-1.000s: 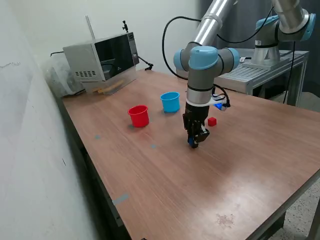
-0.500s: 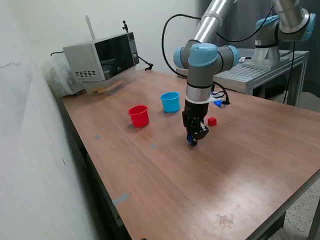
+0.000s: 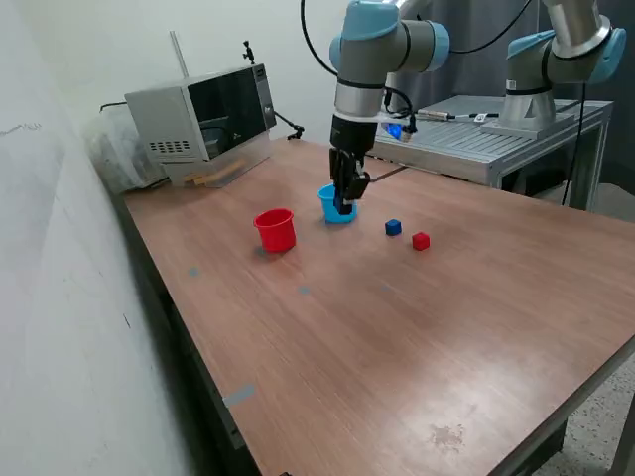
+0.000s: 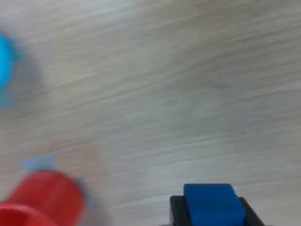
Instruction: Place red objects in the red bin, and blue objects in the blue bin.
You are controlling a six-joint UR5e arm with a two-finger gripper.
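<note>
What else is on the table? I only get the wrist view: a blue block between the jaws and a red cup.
Observer: A light blue cup stands to the exterior view's right of the red cup. The jaws hang high above the table, gripping the blue block.
Visitor: Any more blocks?
Observer: Yes, a second blue block lies on the table, further to the exterior view's right.
Visitor: Any red ones?
Observer: One red block, close beside that second blue one but not touching it.
</note>
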